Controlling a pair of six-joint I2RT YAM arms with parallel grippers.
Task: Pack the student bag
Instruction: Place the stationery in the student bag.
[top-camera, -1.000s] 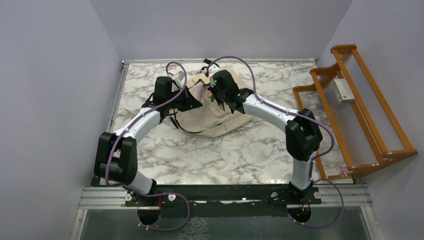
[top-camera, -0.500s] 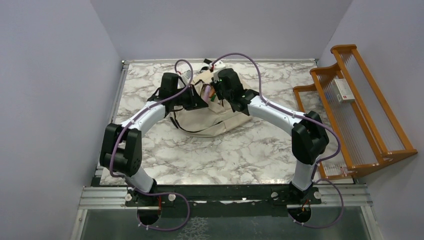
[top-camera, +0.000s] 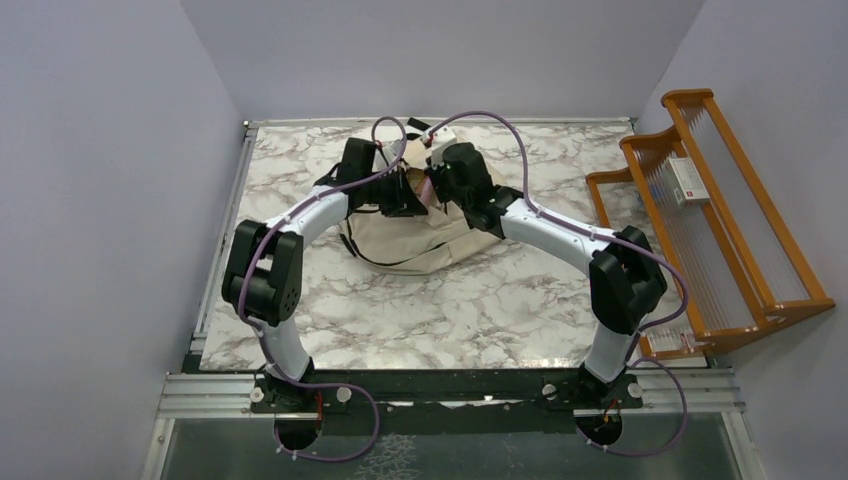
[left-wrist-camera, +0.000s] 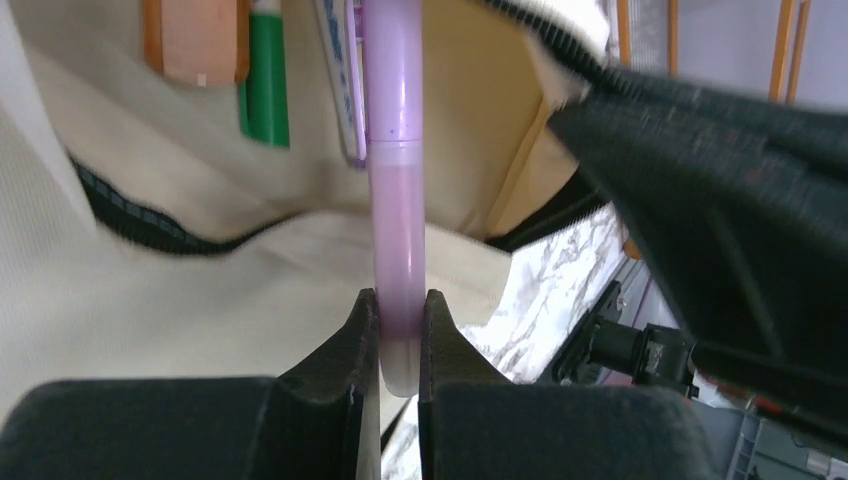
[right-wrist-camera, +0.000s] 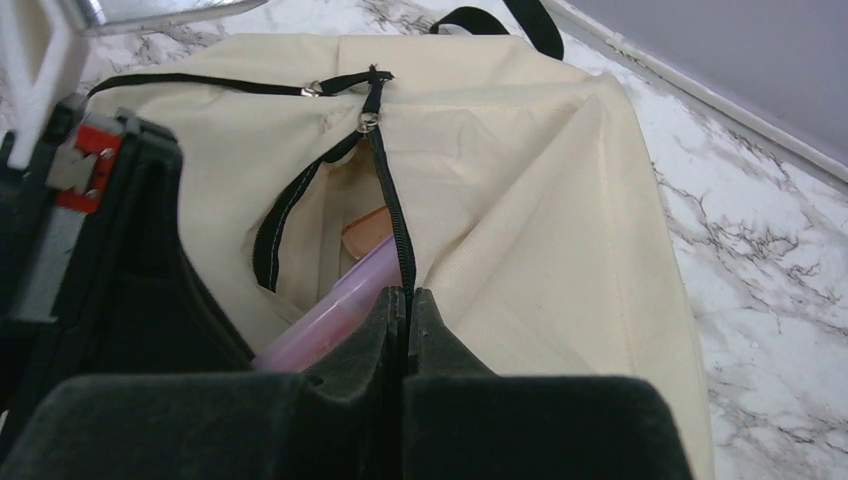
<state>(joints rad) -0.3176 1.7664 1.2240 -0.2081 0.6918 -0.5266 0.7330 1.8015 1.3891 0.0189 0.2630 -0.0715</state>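
Note:
The beige student bag (top-camera: 420, 235) lies at the back middle of the marble table, its front pocket open. My left gripper (left-wrist-camera: 401, 315) is shut on a purple marker (left-wrist-camera: 394, 180) whose far end is inside the open pocket (left-wrist-camera: 480, 120). A green pen (left-wrist-camera: 266, 80) and an orange item (left-wrist-camera: 195, 40) lie in the pocket. My right gripper (right-wrist-camera: 404, 300) is shut on the pocket's black zipper edge (right-wrist-camera: 392, 210) and holds it up. The purple marker also shows in the right wrist view (right-wrist-camera: 330, 310), sliding under that edge. Both grippers meet over the bag (top-camera: 422, 185).
An orange wooden rack (top-camera: 715, 215) stands along the table's right edge. Purple cables arch above both wrists. The bag's black straps (top-camera: 352, 245) trail off its left side. The walls close in at the left and back.
The left arm has moved rightward, closer to the right one over the bag. The left gripper has carried the purple marker rightward into the pocket opening.

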